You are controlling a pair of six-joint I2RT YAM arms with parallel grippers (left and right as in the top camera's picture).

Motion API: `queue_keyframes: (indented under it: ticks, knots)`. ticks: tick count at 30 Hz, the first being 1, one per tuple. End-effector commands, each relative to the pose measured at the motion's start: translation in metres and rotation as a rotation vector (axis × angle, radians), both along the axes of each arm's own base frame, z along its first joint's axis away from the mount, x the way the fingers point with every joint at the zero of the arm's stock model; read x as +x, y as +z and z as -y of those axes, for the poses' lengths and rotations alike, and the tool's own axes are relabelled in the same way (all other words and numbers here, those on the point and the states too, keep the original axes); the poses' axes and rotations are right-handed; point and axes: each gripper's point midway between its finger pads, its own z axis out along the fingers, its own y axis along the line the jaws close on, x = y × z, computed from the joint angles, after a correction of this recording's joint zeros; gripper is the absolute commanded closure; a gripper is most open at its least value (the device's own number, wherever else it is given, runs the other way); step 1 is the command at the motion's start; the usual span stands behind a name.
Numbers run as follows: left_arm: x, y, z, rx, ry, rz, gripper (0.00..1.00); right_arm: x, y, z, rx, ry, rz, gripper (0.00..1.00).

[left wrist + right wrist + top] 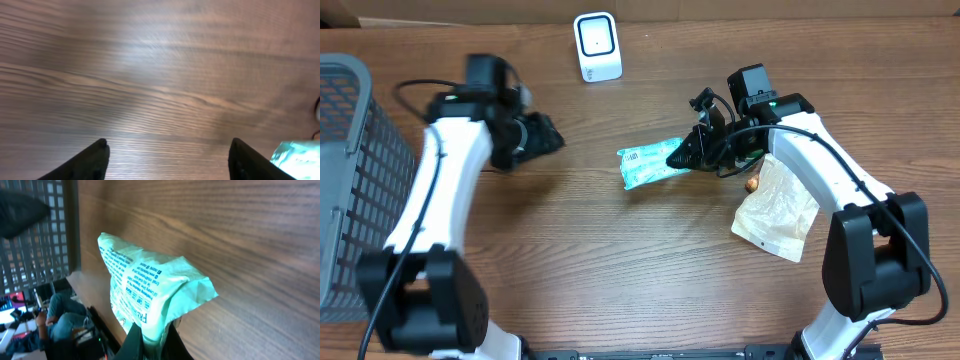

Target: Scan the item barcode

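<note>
Basket: you have a grey mesh basket (350, 170) at the table's left edge, beside the left arm. You cannot tell from any view what it holds.
Item: the pale green printed packet (648, 166) is held in the air above mid-table.
Right gripper (680, 156): clenched on the packet's right end, with the packet hanging out toward the left arm.
Left gripper (546, 135): released, fingers spread wide over the wooden table (600, 260), well apart from the packet.
Scanner: the white barcode scanner (597, 46) stands near the far edge, between the two arms.
Pouch: a tan paper pouch (777, 215) lies flat under the right forearm, with a small brown object (752, 184) at its upper corner.
Room: you see plain wood between the left gripper and the packet, and along the near side.
Left wrist view only: a corner of the packet (300, 152) shows at lower right, beyond the right finger.
Right wrist view only: you can read blue print on the packet (150, 295) and see the basket mesh (45, 230) behind it. The barcode is not distinguishable.
</note>
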Motion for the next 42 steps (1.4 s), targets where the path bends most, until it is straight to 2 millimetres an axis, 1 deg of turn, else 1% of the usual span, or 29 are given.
queue_keyframes:
  ticks: [1, 2, 5, 6, 9, 13, 18, 24, 27, 34, 38, 42]
  knots:
    - [-0.001, 0.004, -0.034, 0.041, 0.05, 0.008, 0.29, -0.005, 0.026, -0.002, 0.049, 0.056, 0.085, 0.96]
    - [-0.002, 0.003, -0.042, 0.04, 0.071, 0.004, 0.25, -0.007, 0.031, -0.003, 0.059, 0.062, 0.091, 0.96]
    - [-0.003, 0.002, -0.062, 0.036, 0.135, -0.003, 0.01, -0.012, 0.045, -0.005, 0.09, 0.079, 0.118, 0.96]
    - [-0.004, 0.002, -0.067, 0.035, 0.148, -0.003, 0.0, -0.014, 0.052, -0.005, 0.098, 0.08, 0.132, 0.96]
    - [-0.005, 0.002, -0.077, 0.036, 0.175, -0.005, 0.0, -0.018, 0.069, -0.005, 0.113, 0.083, 0.169, 0.96]
    - [-0.005, 0.002, -0.081, 0.041, 0.183, -0.004, 0.0, -0.026, 0.091, -0.004, 0.133, 0.087, 0.219, 0.96]
    - [-0.007, 0.0, -0.092, 0.103, 0.201, -0.01, 0.0, -0.038, 0.112, -0.001, 0.143, 0.09, 0.252, 0.96]
    - [-0.007, 0.0, -0.092, 0.105, 0.202, -0.01, 0.0, -0.049, 0.125, -0.002, 0.177, 0.102, 0.252, 0.96]
    - [-0.007, 0.0, -0.092, 0.105, 0.202, -0.01, 0.01, -0.055, 0.139, -0.004, 0.22, 0.117, 0.27, 0.96]
    - [-0.006, 0.0, -0.091, 0.104, 0.198, -0.01, 0.0, -0.065, 0.171, -0.001, 0.234, 0.122, 0.351, 0.96]
    - [-0.006, 0.0, -0.091, 0.105, 0.198, -0.01, 0.01, -0.068, 0.178, 0.001, 0.235, 0.12, 0.372, 0.96]
    - [-0.006, 0.0, -0.091, 0.105, 0.198, -0.009, 0.01, -0.067, 0.177, 0.006, 0.23, 0.105, 0.363, 0.96]
